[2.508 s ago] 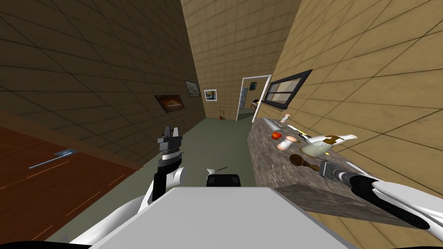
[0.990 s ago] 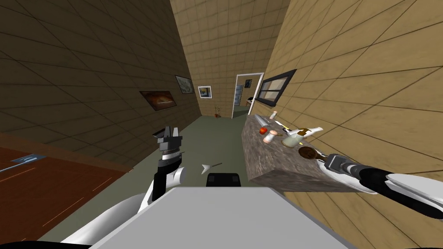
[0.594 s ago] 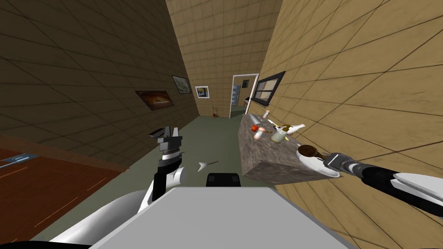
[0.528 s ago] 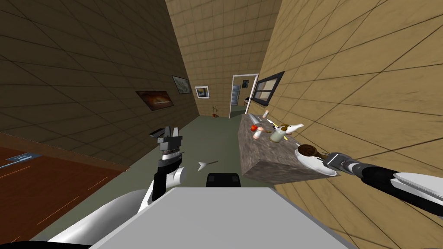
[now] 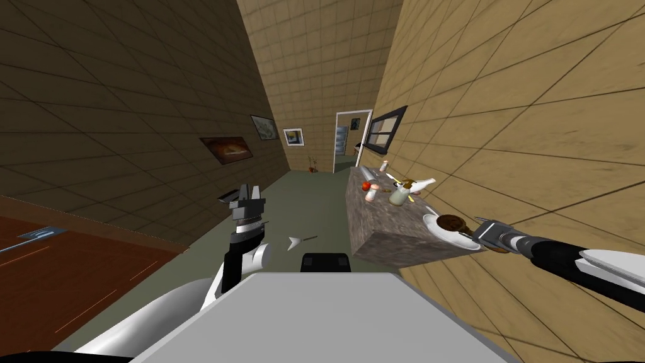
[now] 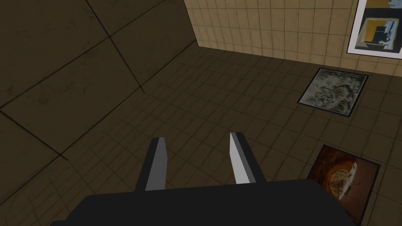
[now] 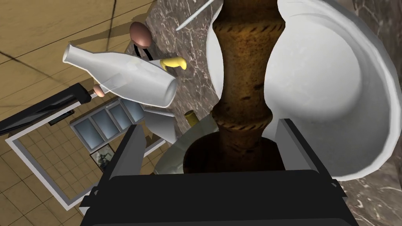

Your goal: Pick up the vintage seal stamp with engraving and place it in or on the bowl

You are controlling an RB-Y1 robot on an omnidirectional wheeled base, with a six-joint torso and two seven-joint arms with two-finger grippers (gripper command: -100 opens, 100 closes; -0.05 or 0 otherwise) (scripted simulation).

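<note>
The right claw [image 7: 211,124], spread wide, flanks the brown stamp [image 7: 243,78] lying across the white bowl [image 7: 333,78]. A slow, straight retreat should avoid tipping it out. The left claw [image 6: 197,137] hangs spread, well apart from the bowl.

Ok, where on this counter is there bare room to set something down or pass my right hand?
Bare marble runs along the corridor side of the counter, from its near corner past the bowl. Beyond the bowl it is crowded: glass jar, white bottle, red thing and shaker stand together. The bowl holds the brown stamp, with the open right gripper at it.
</note>
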